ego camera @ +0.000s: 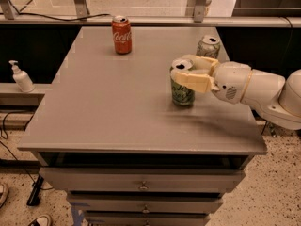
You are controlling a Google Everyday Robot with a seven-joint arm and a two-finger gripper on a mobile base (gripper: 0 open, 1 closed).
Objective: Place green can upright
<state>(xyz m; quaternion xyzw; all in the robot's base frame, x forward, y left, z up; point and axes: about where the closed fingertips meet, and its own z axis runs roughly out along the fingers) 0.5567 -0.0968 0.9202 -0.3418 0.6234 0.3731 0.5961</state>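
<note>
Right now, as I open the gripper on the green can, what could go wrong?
1. The gripper is opening around the green can near its top. Its base sits flat on the table, but the fingers may still tip it.
2. The silver can stands close behind the gripper, so a sideways retreat could knock it over.

green can point(182, 94) upright on table point(108, 102), jaws around it; Coca-Cola can point(122, 34) behind, leftward
</note>
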